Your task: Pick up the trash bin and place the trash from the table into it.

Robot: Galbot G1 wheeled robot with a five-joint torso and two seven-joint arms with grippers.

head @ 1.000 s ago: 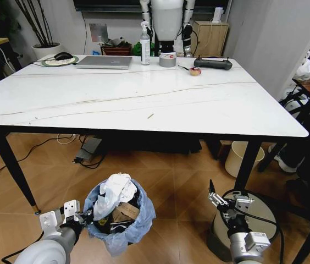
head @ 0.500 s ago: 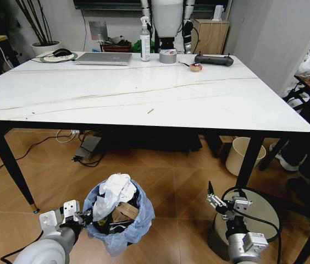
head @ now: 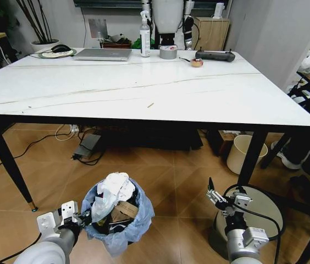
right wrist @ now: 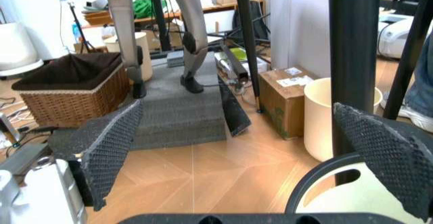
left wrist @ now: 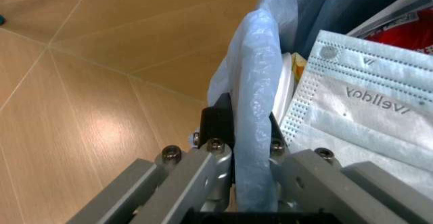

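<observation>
- Gripping the trash bin at lower left of the head view, the left pincer is clamped on its blue bag rim, probably for carrying.
- Right pincer, lower right, hangs with its jaws apart, idle.
- A face mask inside reads "Velldov", roughly.
- Surface above holds no litter I can make out.

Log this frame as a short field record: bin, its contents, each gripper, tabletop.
trash bin: on the floor in front of the table, blue bag liner, full
contents: white tissue and brown cardboard on top
left gripper: fingers shut on the bin's bagged rim
right gripper: open, low beside a larger bin, holding nothing
table: no litter seen; laptop, spray bottle and tape roll at the far edge
</observation>
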